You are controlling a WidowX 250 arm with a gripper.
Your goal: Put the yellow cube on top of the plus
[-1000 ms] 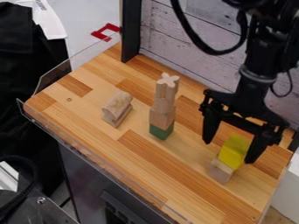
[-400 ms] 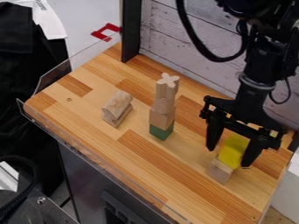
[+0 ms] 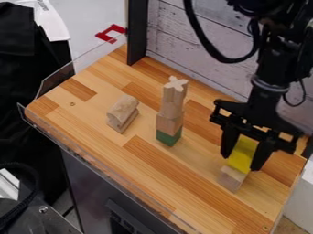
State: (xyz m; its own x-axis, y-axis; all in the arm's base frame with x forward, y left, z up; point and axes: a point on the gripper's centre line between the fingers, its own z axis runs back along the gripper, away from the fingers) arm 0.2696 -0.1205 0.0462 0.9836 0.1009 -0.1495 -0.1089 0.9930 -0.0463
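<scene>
Here, at lower right, a yellow cube is pinched by the gripper atop a pale block; centrally, the plus is carried by a tower, near a wooden piece.

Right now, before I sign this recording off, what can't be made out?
All in the camera view:
- Yellow cube: its sides, behind the gripper.
- Wooden block: most of its top, under the cube.
- Plus: its far side, turned away from the camera.
- Arm: its upper part, cut off by the top edge.
</scene>
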